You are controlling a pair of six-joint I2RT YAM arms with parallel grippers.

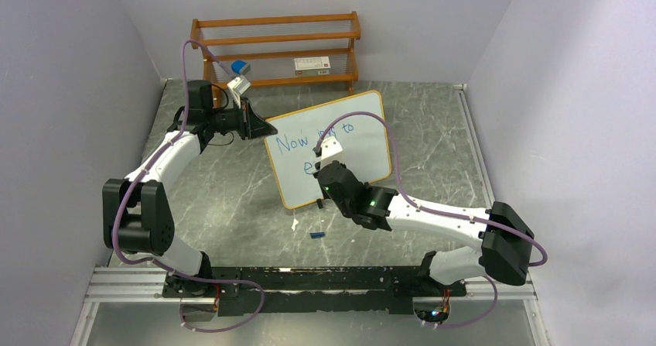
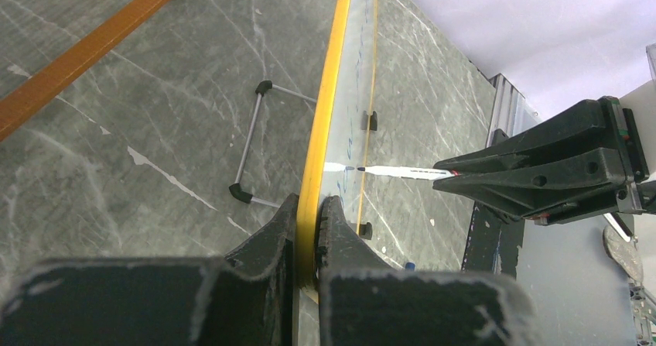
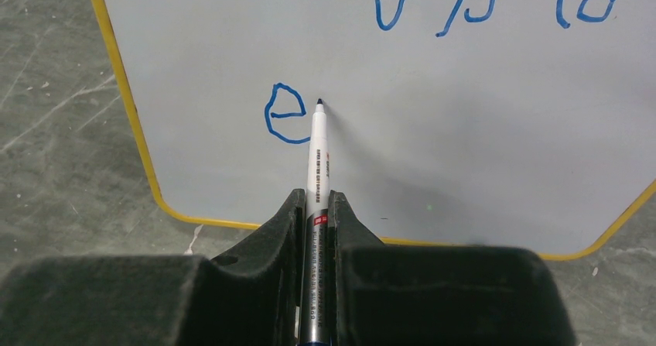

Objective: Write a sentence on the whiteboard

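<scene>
Sentence (image 1: 294,142) one row and a letter in

Right gripper (image 3: 316,200) clamps a marker (image 3: 318,156), its tip at the whiteboard (image 3: 480,145) just right of a lone "e" that starts row two. Most of that row looks unwritten. Beyond, left gripper (image 2: 309,218) pinches the frame of the board, which stands upright on the table (image 1: 232,207).

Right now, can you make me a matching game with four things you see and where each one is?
Things: 1 marker; 2 whiteboard; 3 wooden shelf; 4 small blue piece.
Places: A at the very back; B edge pinched by left gripper; C on the table, in front of the whiteboard; D in right gripper.
Pairs: 1-D, 2-B, 3-A, 4-C.
</scene>
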